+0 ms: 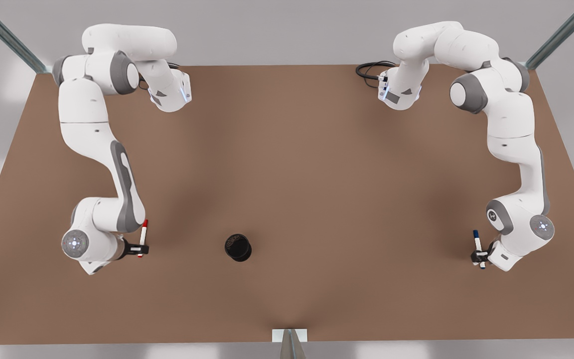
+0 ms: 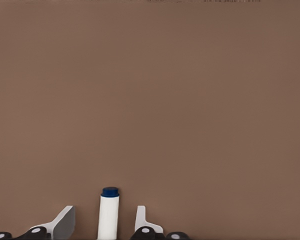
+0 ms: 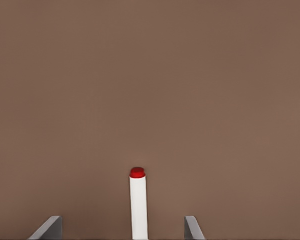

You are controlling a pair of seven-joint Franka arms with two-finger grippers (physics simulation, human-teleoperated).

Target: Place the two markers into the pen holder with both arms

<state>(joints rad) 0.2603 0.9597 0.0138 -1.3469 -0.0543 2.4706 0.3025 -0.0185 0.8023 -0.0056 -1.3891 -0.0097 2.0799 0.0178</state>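
Brown table (image 1: 287, 174): holder (image 1: 238, 247) stands between the arms.
Left end effector (image 1: 479, 256): straddles blue marker (image 1: 478, 247), fingers (image 2: 140, 219) apart.
Right end effector (image 1: 139, 248): wide around red marker (image 1: 143, 236).
Advice: close squarely mid-barrel before lifting.

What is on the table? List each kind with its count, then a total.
Markers: 2 (red marker between the open right gripper fingers, blue marker between the open left gripper fingers)
Pen holder: 1
Grippers: 2
Total: 5

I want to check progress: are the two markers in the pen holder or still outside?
Outside. The red marker and blue marker are far from the pen holder, one on each side.
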